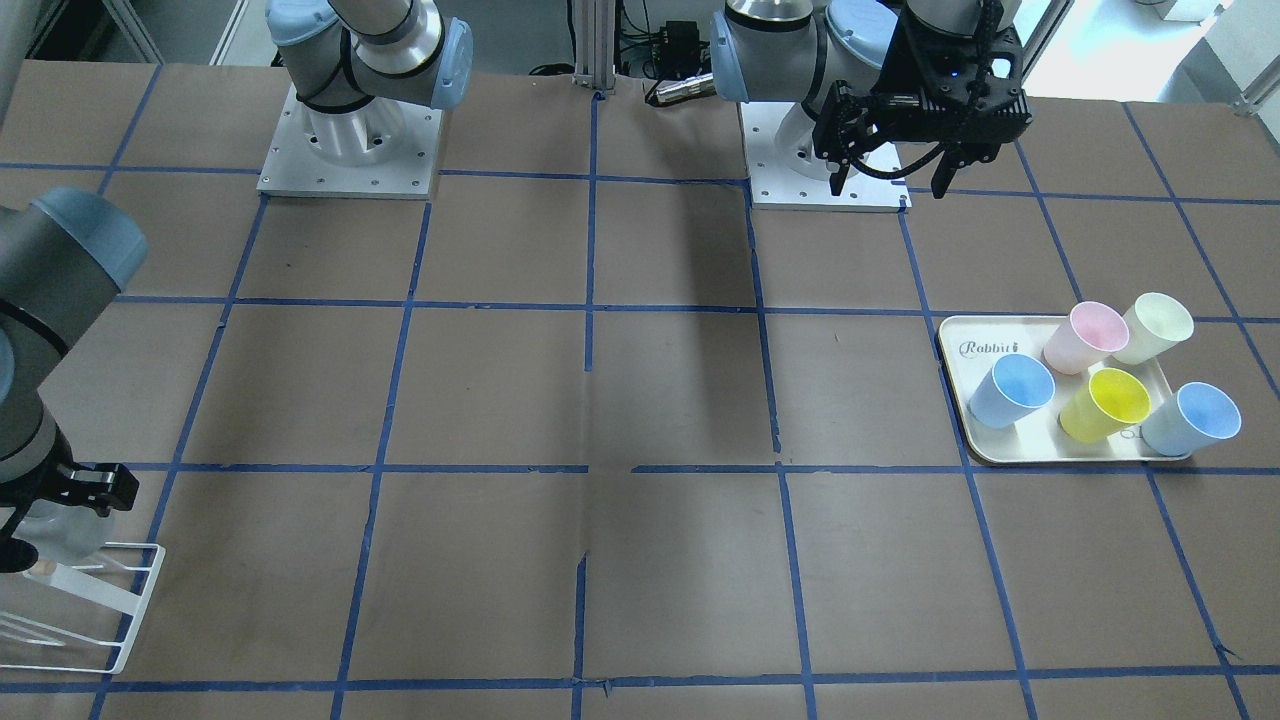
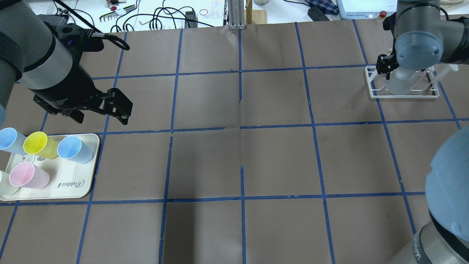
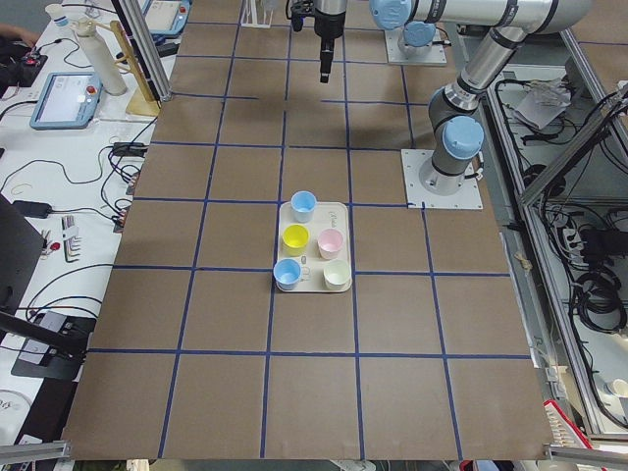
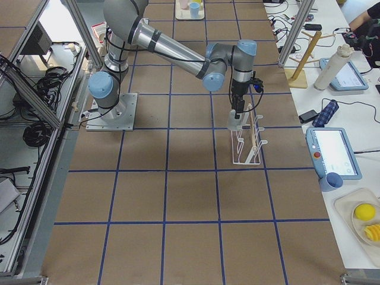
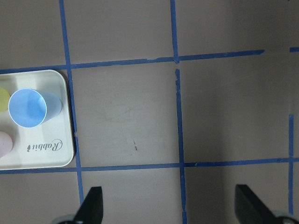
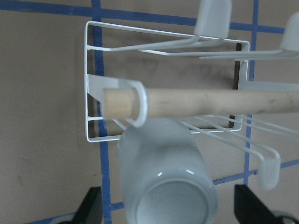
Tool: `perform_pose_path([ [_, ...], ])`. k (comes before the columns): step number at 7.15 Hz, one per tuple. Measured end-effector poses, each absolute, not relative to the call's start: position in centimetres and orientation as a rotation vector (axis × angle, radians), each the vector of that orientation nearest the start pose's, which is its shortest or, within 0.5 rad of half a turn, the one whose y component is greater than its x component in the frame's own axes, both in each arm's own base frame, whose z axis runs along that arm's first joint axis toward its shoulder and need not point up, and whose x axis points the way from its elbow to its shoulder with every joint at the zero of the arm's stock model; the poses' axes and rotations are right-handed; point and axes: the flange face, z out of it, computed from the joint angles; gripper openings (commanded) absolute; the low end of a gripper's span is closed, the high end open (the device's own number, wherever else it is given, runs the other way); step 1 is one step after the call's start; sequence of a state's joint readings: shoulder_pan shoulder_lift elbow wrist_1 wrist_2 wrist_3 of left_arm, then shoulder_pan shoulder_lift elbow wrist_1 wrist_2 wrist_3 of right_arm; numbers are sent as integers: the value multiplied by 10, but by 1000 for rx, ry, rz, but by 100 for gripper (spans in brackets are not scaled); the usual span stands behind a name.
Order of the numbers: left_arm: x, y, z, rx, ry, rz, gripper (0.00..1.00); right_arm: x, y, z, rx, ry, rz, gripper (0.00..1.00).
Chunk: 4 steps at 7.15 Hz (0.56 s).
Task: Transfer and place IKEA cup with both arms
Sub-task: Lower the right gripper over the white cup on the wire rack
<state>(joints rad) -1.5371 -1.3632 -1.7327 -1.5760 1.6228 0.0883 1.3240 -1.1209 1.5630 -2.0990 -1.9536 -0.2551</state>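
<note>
Pale grey IKEA cup (image 6: pixel 156 158) was at the white wire rack (image 6: pixel 88 84), at the table end on the robot's right, well apart from the tray (image 2: pixel 93 161). In the right wrist view it sat base toward the camera, mouth pointing down into the rack wires, just below the wooden dowel (image 6: pixel 187 100). Could not tell whether it was seated over a prong or only leaning on the wires.

Right gripper (image 6: pixel 169 210) hung over the cup with its fingers (image 6: pixel 93 207) spread wide, one on each side of the cup wall with a visible gap on both sides. It was not clamping anything.

Left gripper (image 5: pixel 170 210) hovered above bare table near the tray edge. Its fingers (image 5: pixel 93 207) were apart with nothing between them. The tray held two light blue cups, one yellow, one pink and one cream-white, all upright, none touched.

Progress, as a judgement: the cup was still in the right arm's zone, far from the tray, so the cross-table transfer looked not yet begun. Placement had not begun either, with the cup resting at the rack and no finger contact. What seemed left was for the right arm to grip the cup and take it off the rack, and for both arms to transfer and place it. Risk was the cup tipping off if it was not properly seated — not checkable here.
</note>
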Motion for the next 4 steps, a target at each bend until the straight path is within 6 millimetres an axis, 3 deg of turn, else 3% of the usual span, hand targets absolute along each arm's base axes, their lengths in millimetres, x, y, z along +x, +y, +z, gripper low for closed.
perform_pose_path([
  [2, -115, -412, 501, 84, 3088, -59, 100, -66, -652, 289, 8, 3531, 27, 59],
  [4, -115, -411, 504, 86, 3085, -65, 100, -68, -652, 289, -6, 3533, 32, 47],
])
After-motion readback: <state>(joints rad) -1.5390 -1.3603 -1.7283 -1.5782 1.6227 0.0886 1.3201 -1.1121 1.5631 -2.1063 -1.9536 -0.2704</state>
